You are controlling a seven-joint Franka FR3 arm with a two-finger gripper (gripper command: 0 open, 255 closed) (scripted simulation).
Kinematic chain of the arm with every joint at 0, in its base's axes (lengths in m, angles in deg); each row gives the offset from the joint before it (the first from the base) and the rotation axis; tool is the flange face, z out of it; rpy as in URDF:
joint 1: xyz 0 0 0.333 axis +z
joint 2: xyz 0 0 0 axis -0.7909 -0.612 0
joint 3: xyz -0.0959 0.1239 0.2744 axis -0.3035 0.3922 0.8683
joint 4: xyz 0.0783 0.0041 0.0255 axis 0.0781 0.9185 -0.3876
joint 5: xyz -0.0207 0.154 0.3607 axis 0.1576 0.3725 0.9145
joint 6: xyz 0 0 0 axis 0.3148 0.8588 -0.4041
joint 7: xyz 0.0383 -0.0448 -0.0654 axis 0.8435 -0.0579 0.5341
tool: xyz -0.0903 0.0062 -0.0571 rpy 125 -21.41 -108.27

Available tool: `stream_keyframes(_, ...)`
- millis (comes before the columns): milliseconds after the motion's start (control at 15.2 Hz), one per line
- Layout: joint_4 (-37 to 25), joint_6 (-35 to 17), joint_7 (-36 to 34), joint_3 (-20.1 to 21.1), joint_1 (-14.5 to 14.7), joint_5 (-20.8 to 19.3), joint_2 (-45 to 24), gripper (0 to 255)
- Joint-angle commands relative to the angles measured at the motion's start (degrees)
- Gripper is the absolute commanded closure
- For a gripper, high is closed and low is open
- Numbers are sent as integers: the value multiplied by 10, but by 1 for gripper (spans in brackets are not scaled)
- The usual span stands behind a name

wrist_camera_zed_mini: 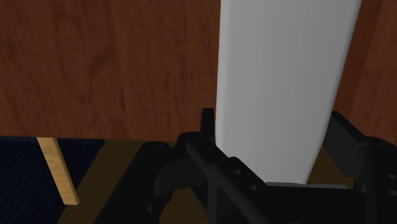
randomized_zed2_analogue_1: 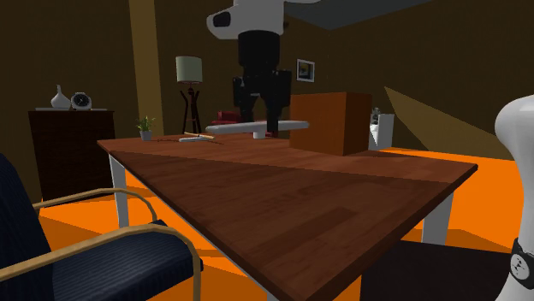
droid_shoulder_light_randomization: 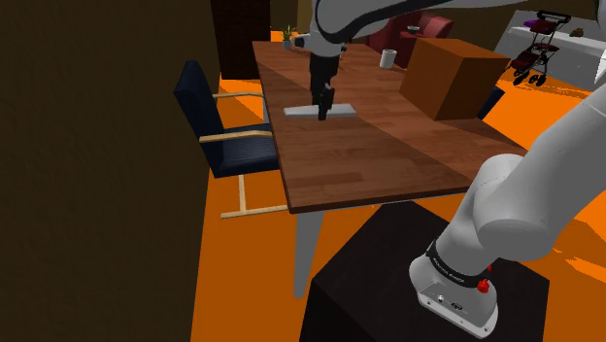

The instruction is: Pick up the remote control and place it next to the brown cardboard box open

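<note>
A flat light-grey remote control (droid_shoulder_light_randomization: 304,112) is clasped near its middle by my black gripper (droid_shoulder_light_randomization: 323,105), which is shut on it. In the second exterior view the remote (randomized_zed2_analogue_1: 287,125) lies level and seems to hang just above the wooden table (randomized_zed2_analogue_1: 282,197), under the gripper (randomized_zed2_analogue_1: 259,120). The wrist view has the remote (wrist_camera_zed_mini: 280,83) running away from the gripper (wrist_camera_zed_mini: 273,175), clasped between the fingers (wrist_camera_zed_mini: 207,143), with the table's edge below it. The brown cardboard box (droid_shoulder_light_randomization: 452,76) stands on the table towards the shoulder view's right, apart from the remote. This box (randomized_zed2_analogue_1: 329,120) rises just behind the remote's end.
A white mug (droid_shoulder_light_randomization: 388,58) and a small potted plant (droid_shoulder_light_randomization: 288,40) stand at the table's far end. A thin flat object (randomized_zed2_analogue_1: 197,138) lies on the table near the remote. A dark blue armchair (droid_shoulder_light_randomization: 218,126) stands at the table's side, with orange floor around it.
</note>
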Motion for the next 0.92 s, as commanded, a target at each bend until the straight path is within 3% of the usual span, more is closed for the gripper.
stream_keyframes(0,-12,17,0,1,0,-1,5,255)
stream_keyframes(858,-105,118,1,4,1,0,12,255)
